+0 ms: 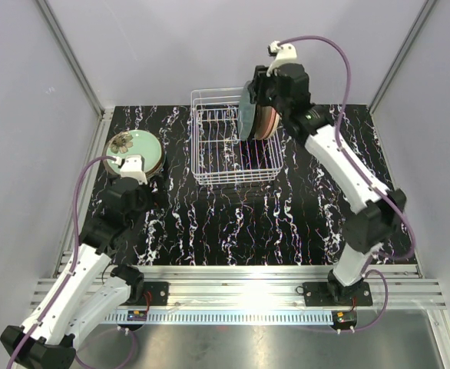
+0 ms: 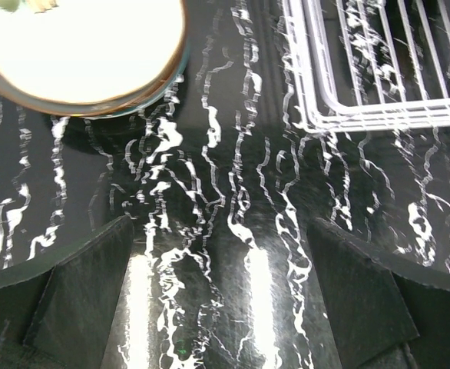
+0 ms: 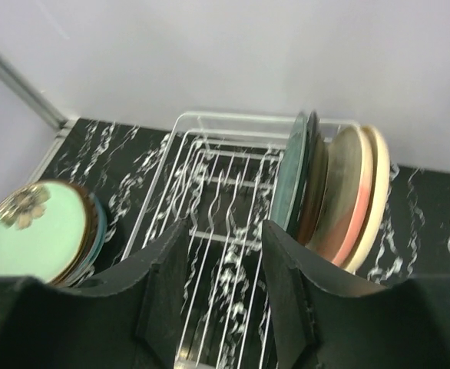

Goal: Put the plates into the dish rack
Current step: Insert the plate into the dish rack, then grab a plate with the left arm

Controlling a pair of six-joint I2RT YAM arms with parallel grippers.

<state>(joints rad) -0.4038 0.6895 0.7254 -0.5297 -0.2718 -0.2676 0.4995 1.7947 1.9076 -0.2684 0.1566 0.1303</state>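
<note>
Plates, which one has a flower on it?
The mint-green plate lying flat atop the stack left of the dish rack; the racked plates stand on edge.

The white wire dish rack [image 1: 223, 167] sits level. Several plates [image 1: 257, 121] stand on edge, packed together at its right end (dark green, brown, peach, cream). A flat stack [image 1: 144, 146], topped by a mint-green floral plate, lies well left.

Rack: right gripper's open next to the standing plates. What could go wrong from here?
1. The right gripper hangs close to the green plate, outermost of those standing in the rack; a sloppy retreat might tip it into the free slots.
2. The left gripper is open near the stack; a flat approach could shove it instead of lifting one plate.
</note>
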